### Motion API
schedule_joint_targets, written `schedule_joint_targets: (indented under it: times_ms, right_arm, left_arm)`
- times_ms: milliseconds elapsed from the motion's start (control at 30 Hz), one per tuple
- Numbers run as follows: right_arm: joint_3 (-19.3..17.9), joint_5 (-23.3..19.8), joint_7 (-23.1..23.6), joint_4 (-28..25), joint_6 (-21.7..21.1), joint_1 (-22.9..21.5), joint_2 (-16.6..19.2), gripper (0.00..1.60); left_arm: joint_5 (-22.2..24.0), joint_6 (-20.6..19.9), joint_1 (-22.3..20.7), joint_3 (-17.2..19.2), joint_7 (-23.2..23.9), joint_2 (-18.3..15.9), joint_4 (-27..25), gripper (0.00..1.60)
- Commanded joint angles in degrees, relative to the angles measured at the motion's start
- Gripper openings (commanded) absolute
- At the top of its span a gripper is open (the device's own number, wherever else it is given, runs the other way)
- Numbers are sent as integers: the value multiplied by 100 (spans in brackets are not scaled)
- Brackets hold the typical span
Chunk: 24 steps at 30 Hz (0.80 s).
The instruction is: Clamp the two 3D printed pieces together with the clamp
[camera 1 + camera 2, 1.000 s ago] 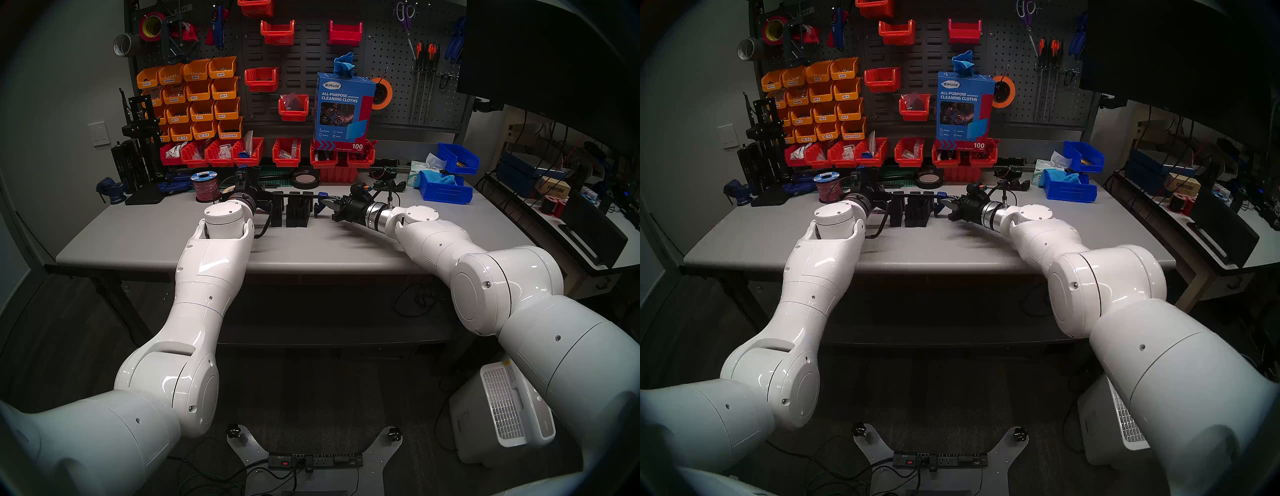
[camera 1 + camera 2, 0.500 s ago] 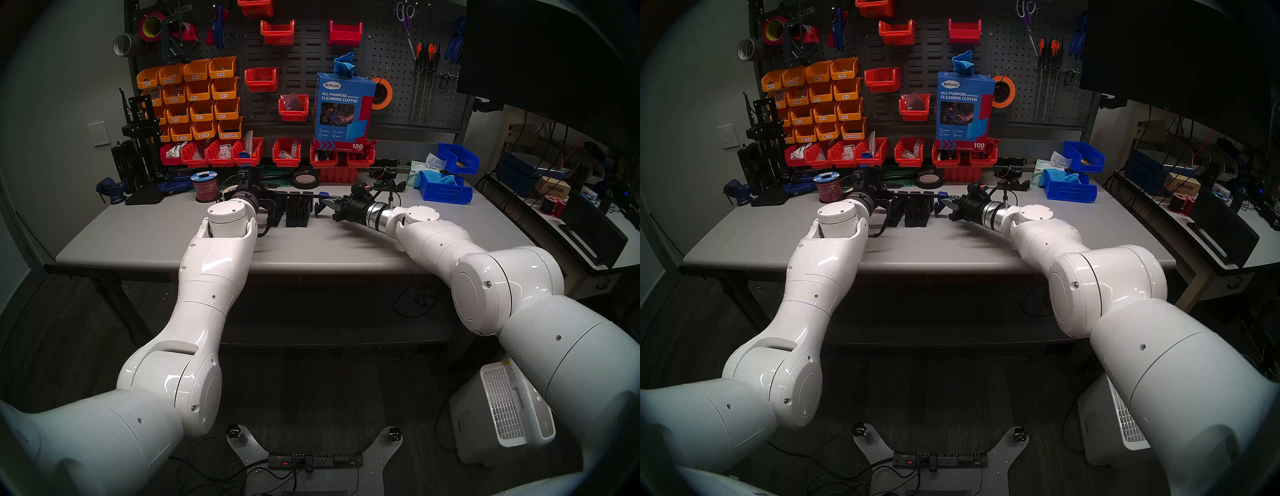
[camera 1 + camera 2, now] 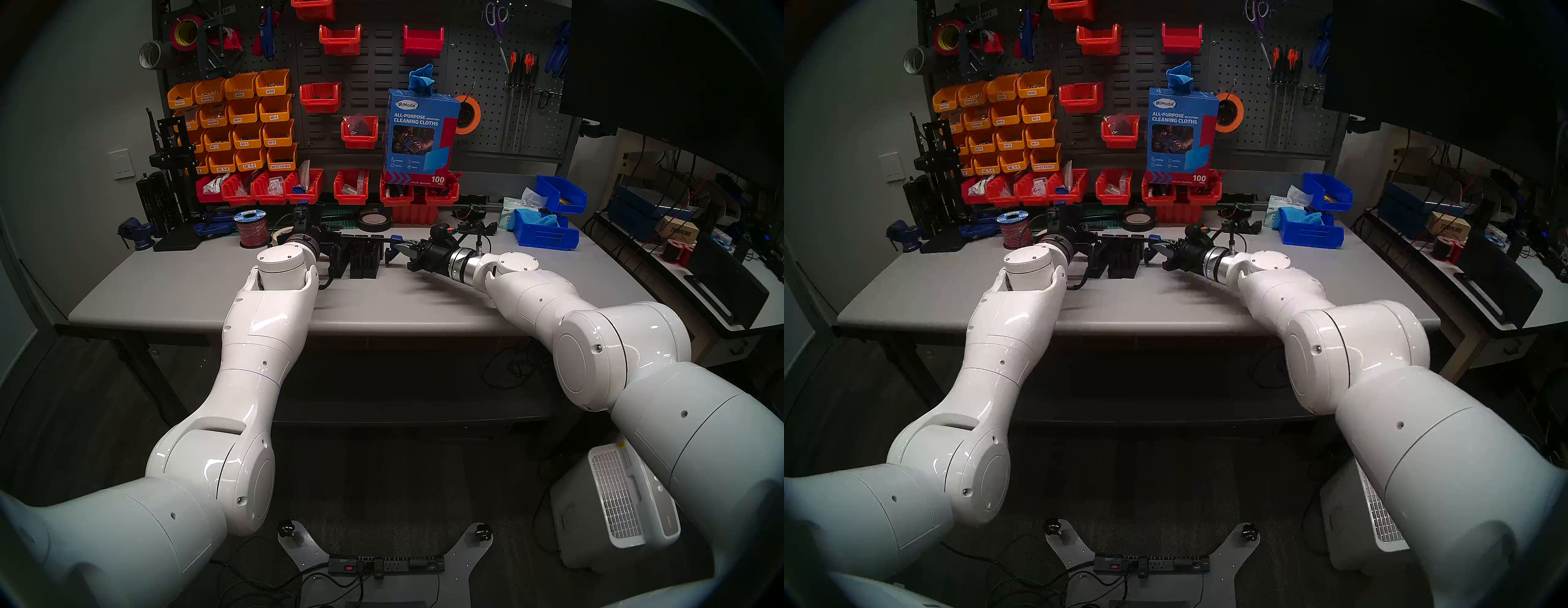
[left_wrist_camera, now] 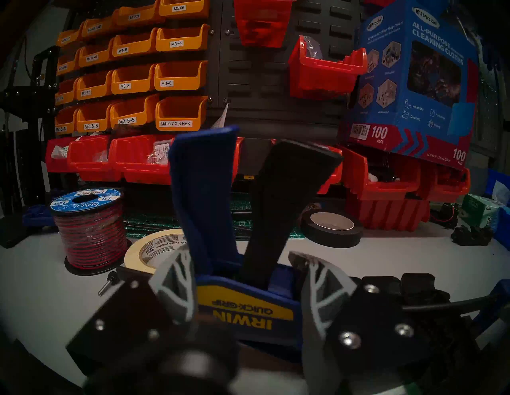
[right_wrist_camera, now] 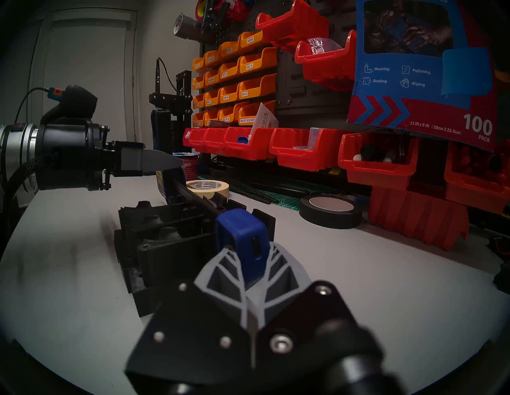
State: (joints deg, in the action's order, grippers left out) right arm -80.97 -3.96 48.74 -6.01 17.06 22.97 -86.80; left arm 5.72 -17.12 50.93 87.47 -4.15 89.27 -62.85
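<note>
Gripping the clamp [image 4: 242, 309] by its labelled blue body, my left jaws [image 4: 245, 295] stand partly closed around it, handle and black trigger rising at twelve o'clock in the left wrist view. My right jaws [image 5: 252, 271] are pinched fully onto the blue end piece of the clamp's bar. The two 3D printed pieces [image 5: 165, 242] sit side by side on the worktop [image 3: 382, 305] under the bar, at ten o'clock from the right jaws. To do this step well, I judge I should hold the bar level, keep both pieces squarely between the pads, then squeeze the trigger gently so nothing tips.
</note>
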Motion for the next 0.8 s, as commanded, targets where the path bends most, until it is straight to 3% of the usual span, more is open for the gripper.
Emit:
schedule_joint_targets:
  times_ms: [0, 767]
  right_arm:
    - [-7, -10, 11, -158, 35, -225, -84, 0]
    - [-10, -2, 54, -147, 39, -219, -62, 0]
  left_arm:
    - [64, 135, -443, -49, 61, 164, -330, 0]
    - [188, 102, -459, -11, -77, 268, -328, 0]
